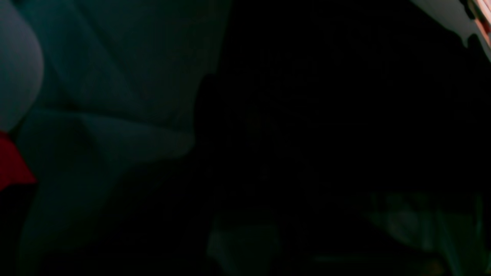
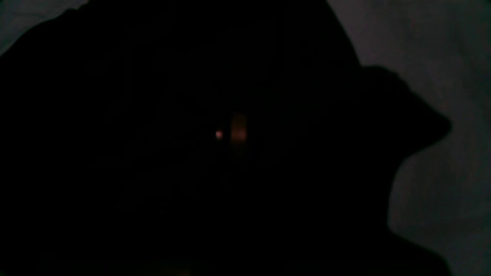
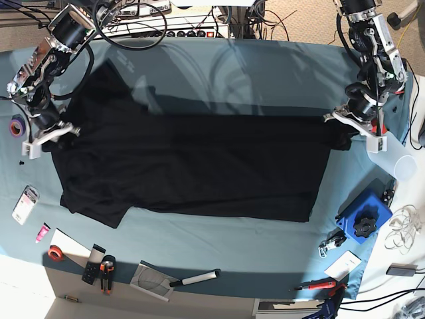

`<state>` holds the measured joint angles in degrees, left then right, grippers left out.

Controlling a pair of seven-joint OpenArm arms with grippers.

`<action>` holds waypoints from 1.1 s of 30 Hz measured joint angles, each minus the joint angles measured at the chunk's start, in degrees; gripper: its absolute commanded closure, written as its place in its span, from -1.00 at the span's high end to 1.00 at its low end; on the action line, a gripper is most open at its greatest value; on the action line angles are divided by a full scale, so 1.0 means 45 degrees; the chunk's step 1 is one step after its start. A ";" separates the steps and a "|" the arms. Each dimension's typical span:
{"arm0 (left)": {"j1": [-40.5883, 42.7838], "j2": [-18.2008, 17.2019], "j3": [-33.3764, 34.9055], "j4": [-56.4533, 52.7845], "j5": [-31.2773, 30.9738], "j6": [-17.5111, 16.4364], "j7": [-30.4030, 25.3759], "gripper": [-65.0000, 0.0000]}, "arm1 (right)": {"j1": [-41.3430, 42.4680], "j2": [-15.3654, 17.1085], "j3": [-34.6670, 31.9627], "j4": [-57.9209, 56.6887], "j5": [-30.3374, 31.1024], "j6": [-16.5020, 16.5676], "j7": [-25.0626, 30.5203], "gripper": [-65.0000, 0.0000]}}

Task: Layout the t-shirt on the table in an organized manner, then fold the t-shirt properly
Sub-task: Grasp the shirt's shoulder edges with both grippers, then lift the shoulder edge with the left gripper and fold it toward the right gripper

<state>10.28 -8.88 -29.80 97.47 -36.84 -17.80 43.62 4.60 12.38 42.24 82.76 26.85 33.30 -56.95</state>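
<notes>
The black t-shirt (image 3: 192,166) lies stretched across the teal table (image 3: 252,73), with no print showing and a sleeve fanning out at the front left. My left gripper (image 3: 344,131) sits at the shirt's right edge, jaws shut on the cloth. At the shirt's left edge my right gripper (image 3: 58,136) is likewise shut on the cloth. The left wrist view is filled by dark t-shirt (image 1: 326,115) beside teal table (image 1: 115,76). Black t-shirt (image 2: 172,172) also fills the right wrist view, with a strip of table (image 2: 441,57) at the right. Neither wrist view shows the fingers.
A blue box with a black knob (image 3: 364,216) stands at the front right, and a translucent cup (image 3: 405,166) is beyond it. A purple tape roll (image 3: 16,125) and a red tape roll (image 3: 56,252) lie on the left. Hand tools (image 3: 106,272) and a scraper (image 3: 192,279) line the front edge.
</notes>
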 measured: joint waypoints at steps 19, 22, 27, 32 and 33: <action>-0.1015 -0.0010 0.2730 -0.0248 0.3196 0.1477 -0.2467 -1.00 | -0.0282 0.0029 -0.0010 -0.0039 -0.1676 -0.0967 -0.0291 -1.00; -0.1015 -0.0015 0.3045 -0.0248 0.3706 0.1778 -0.2807 -1.00 | -0.0282 0.0024 -0.0010 -0.0039 -0.1889 -0.0957 -0.0291 -1.00; -0.0976 -0.0039 0.3283 -0.0248 0.4279 0.0117 -0.2803 -0.24 | -0.0282 0.0044 -0.0005 -0.0034 -0.1846 -0.0078 -0.0821 -0.72; -0.0981 -0.0044 0.3279 -0.0248 0.4284 0.0087 -0.2807 0.02 | -0.0277 0.0146 0.0005 -0.0034 -0.1001 -0.0102 -0.1399 -0.44; -0.0986 -0.0044 0.3279 -0.0248 0.4279 0.0097 -0.2807 0.02 | -0.0277 0.0189 0.0005 -0.0034 -0.0782 -0.0102 -0.1642 -0.44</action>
<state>5.85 -9.08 -15.05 96.36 -17.58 -17.37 30.98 3.36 13.23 42.26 82.61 23.33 32.84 -64.34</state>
